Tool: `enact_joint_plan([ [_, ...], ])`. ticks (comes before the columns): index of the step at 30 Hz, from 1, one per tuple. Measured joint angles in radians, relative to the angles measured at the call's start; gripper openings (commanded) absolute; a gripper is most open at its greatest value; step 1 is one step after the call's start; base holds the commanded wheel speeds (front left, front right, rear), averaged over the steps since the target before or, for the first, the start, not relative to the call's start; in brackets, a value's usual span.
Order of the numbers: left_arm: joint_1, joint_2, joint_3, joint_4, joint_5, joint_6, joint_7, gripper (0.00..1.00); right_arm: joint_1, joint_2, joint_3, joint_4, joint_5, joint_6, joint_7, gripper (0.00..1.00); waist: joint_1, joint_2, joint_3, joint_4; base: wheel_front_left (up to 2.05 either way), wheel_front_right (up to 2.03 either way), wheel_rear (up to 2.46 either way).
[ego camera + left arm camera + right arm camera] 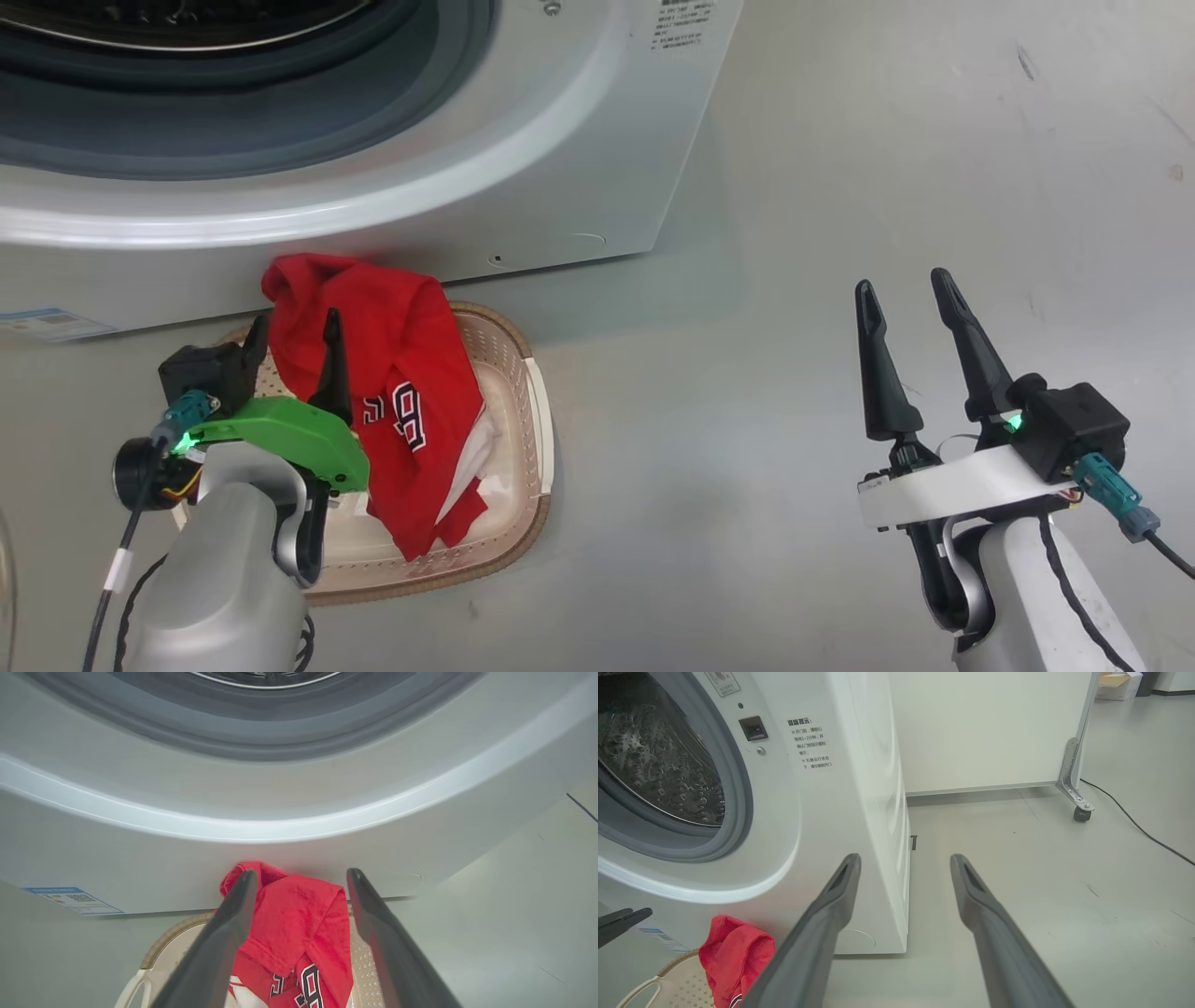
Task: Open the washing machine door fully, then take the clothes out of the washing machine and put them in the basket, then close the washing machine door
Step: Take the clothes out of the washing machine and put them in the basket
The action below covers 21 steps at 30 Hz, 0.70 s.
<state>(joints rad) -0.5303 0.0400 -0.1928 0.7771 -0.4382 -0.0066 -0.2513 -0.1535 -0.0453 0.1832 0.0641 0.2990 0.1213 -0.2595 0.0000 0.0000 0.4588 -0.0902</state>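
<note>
Clothes [392, 392] lie in the basket [509, 329], at six o'clock below the washing machine [373, 215] opening. Left end effector [295, 319] is spread astride them, apparently not gripping. Right end effector [901, 280] is spread and empty at three o'clock. Closing the washing machine door remains.

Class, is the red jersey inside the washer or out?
Out: the red fabric jersey lies in the cream perforated plastic basket.

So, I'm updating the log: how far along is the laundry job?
Done: the clothes lie in the basket, and the visible part of the drum looks empty. In hand: the left gripper hangs open around the clothes; the right gripper is open, idle. Left: the washing machine mouth stands uncovered, so its door needs closing.
</note>
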Motion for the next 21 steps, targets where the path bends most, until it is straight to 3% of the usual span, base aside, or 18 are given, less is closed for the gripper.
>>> enact_joint_plan([
  [21, 0.202, -0.002, -0.07, -0.261, 0.133, 0.055, -0.001, 1.0, 0.073, 0.0, 0.007, 0.054, -0.001, 0.0, 0.0, 1.0, 0.0, 0.0, -0.136, 0.066, 0.0, 0.0, 0.0],
])
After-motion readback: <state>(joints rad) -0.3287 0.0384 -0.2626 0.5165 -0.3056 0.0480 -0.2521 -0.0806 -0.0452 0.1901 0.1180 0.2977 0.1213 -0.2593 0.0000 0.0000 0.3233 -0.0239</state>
